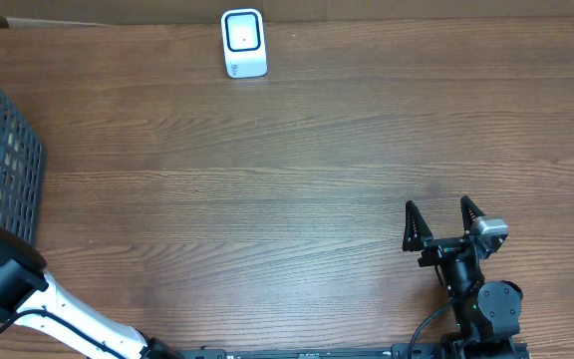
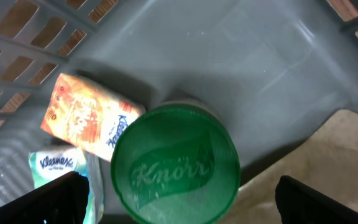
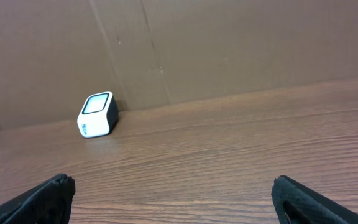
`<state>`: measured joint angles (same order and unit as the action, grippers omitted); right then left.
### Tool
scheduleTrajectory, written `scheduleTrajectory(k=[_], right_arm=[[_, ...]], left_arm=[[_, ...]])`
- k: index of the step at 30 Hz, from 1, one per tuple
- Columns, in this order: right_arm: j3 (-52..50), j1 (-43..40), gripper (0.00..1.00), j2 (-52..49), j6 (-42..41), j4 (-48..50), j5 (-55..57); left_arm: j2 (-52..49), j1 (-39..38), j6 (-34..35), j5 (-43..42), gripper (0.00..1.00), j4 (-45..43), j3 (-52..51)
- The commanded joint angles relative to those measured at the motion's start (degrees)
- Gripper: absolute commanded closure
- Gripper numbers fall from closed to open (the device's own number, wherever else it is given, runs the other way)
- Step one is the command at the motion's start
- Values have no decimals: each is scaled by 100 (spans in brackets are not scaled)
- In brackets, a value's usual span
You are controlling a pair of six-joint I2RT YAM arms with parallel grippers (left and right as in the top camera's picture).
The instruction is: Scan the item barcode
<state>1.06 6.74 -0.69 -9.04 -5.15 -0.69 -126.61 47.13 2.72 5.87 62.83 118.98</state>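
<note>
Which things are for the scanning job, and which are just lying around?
For the job: white boxy plastic scanner; round green-lidded Knorr tub, likely the pick, under the open left claw; grey plastic mesh basket holding it.
Lying about for now: orange Kleenex tissue pack; pale green Kleenex tissue pack.

Left wrist view, inside grey basket:
- "Knorr" in raised script across green round lid, set in banner shape, reading upright.
- "Kleenex" in blue on white corner of orange tissue pack, lettering tilted, running along edge nearest lid.
- "Kleenex" in blue on pale green-and-white pack, lower left, just beside orange pack.
- Smaller print on orange pack too blurred to read.
</note>
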Motion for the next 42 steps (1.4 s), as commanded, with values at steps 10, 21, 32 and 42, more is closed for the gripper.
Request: scheduleTrajectory(k=[10, 21, 32, 42], right_arm=[[-59, -33, 0, 52, -13, 33, 0], [-59, -33, 0, 52, -13, 33, 0], [-59, -33, 0, 52, -13, 33, 0], [-59, -33, 0, 52, -13, 33, -2]], left_arm=[[-483, 11, -197, 72, 0, -372, 63], [-529, 7, -190, -251, 10, -710, 63], [-529, 4, -98, -293, 43, -442, 63], [-356, 4, 166, -284, 59, -225, 87]])
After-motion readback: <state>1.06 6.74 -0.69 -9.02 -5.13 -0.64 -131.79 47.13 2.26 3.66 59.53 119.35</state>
